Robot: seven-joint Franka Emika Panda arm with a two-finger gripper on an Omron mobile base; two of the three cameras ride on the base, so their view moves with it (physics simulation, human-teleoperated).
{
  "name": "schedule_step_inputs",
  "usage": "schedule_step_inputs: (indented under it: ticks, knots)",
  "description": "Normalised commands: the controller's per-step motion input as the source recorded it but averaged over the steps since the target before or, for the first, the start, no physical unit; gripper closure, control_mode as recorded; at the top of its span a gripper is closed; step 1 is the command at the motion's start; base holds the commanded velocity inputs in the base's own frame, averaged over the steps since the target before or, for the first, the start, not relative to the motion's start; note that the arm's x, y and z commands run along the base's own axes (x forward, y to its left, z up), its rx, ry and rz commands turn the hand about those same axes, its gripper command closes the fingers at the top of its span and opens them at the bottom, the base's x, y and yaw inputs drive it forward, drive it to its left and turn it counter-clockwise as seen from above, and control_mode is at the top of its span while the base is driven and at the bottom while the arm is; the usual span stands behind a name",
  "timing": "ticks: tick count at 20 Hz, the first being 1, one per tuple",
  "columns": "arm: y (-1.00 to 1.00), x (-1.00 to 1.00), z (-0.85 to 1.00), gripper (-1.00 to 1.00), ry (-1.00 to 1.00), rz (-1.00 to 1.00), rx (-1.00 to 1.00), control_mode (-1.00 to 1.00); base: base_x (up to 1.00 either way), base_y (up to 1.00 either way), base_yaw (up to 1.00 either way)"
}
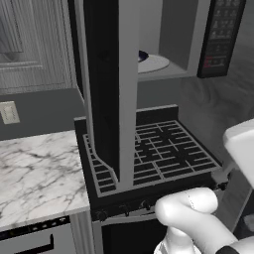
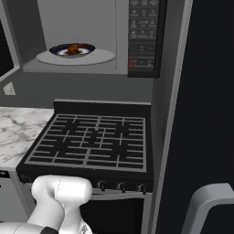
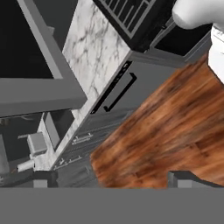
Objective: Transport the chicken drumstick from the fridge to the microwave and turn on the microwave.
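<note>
with the chicken drumstick (image 2: 73, 48) on its plate (image 2: 88, 47) inside the open microwave (image 2: 137, 68), the gripper (image 3: 109, 180), fingers spread and empty, likely must next shut the door (image 1: 106, 94) at nine o'clock.

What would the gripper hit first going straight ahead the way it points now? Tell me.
Most likely the lower cabinet fronts. The open gripper points down at the fronts of the lower cabinets, with nothing in between as far as the hand view shows. Depth is hard to judge.
</note>
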Motion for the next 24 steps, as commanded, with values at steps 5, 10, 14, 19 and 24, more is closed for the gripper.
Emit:
schedule_step_inputs:
  ticks: [5,10,14,19,24]
  knots:
    - [0.34,-0.03,-0.17,-1.0,0.0,0.1,0.08,-1.0,0.0,0.0,0.0]
    - [0.36,-0.02,-0.15,-1.0,-0.02,0.08,0.05,-1.0,0.0,0.0,0.0]
    - [0.42,0.01,-0.1,-1.0,-0.01,0.0,0.01,-1.0,0.0,0.0,0.0]
    - [0.39,0.02,0.0,-1.0,0.0,0.0,0.0,-1.0,0.0,0.0,0.0]
    - [0.37,0.04,0.0,-1.0,0.0,-0.01,0.0,-1.0,0.0,0.0,0.0]
